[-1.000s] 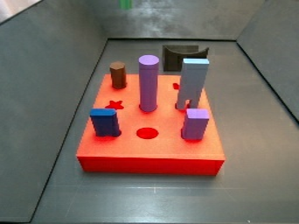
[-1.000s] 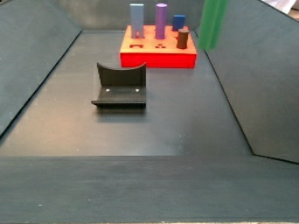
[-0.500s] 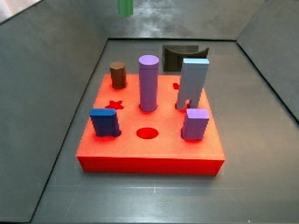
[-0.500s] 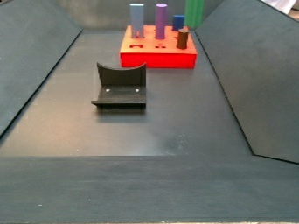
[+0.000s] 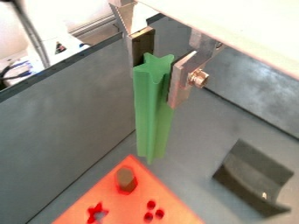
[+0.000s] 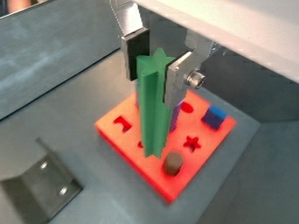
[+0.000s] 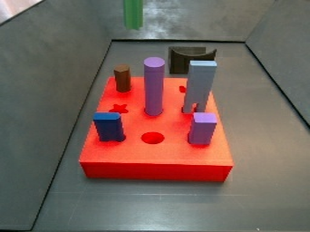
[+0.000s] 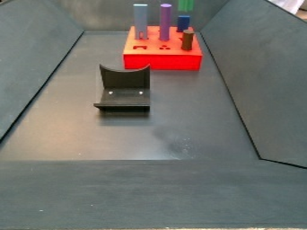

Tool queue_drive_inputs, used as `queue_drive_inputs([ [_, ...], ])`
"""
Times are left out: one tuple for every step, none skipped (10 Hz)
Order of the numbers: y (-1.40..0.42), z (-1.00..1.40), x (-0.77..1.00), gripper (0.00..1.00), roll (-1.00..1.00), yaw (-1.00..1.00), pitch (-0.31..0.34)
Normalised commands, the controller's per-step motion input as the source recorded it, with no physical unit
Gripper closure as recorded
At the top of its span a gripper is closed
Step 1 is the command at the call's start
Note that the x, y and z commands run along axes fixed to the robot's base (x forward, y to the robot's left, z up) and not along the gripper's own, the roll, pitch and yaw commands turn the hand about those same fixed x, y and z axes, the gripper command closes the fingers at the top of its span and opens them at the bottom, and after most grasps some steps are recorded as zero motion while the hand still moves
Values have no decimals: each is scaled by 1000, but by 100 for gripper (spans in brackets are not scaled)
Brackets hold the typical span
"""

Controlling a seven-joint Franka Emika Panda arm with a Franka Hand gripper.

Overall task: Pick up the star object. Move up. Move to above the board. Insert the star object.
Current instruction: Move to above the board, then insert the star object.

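Note:
My gripper (image 5: 158, 61) is shut on the star object (image 5: 152, 109), a tall green ridged post that hangs straight down between the silver fingers; the gripper also shows in a wrist view (image 6: 158, 63), with the star object (image 6: 155, 109) in it. The post is held high above the red board (image 6: 121, 131), whose star hole (image 6: 193, 140) shows beside it. In a side view only the post's lower end (image 7: 133, 13) shows at the top edge, above the board's (image 7: 158, 156) far side. In a side view the post's tip (image 8: 188, 5) shows above the board (image 8: 164, 61).
The board carries a purple cylinder (image 7: 154, 86), a light-blue square post (image 7: 201, 86), a brown peg (image 7: 122, 79), a blue block (image 7: 109, 127) and a small purple block (image 7: 202, 129). The fixture (image 8: 122, 88) stands on the dark floor. Sloped grey walls enclose the area.
The green post, held in the gripper, has moved sideways toward the board; more of its lower end now shows in a side view.

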Motion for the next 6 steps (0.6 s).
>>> queue_drive_inputs([
  [-1000,113,246,100,8,5,127],
  [-1000,122,261,100,8,10,131],
  [-819,109,247,100,9,5,135],
  [-628,86,209,100,12,11,133],
  [-382,60,151,100,21,12,126],
  [0,0,-51,100,0,-9,3],
])
